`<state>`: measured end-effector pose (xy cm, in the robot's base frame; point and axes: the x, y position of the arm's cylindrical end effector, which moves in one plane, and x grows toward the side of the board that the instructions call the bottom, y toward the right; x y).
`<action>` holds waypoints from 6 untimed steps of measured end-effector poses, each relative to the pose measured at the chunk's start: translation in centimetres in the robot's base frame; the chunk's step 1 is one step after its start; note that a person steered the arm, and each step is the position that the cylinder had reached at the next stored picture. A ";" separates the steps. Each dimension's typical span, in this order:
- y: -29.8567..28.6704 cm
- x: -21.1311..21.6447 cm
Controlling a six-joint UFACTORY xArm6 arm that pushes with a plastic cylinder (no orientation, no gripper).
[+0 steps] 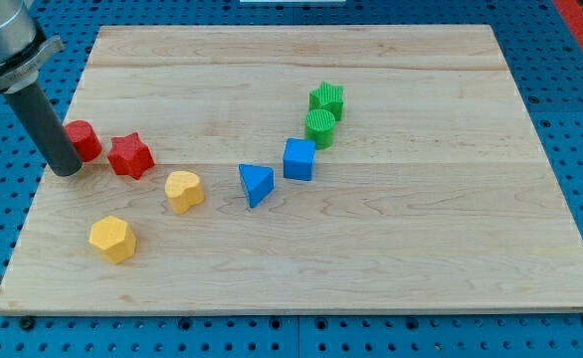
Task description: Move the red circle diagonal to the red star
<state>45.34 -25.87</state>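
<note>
The red circle (83,140) sits near the board's left edge. The red star (130,156) lies just to its right and slightly lower, close to it or touching. My tip (65,170) rests on the board at the lower left of the red circle, right against it. The dark rod rises from there toward the view's top left.
A yellow heart (184,190) lies below and right of the star, and a yellow hexagon below and slightly left of it. A blue triangle (257,183), blue cube (298,159), green circle (319,127) and green star (327,100) sit mid-board. The wooden board (371,259) has its left edge near my tip.
</note>
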 end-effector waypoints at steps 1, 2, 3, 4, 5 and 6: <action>-1.8 -0.5; -1.6 -5.7; 2.1 -9.3; 4.4 -11.3; 4.8 -14.5; 10.4 -11.8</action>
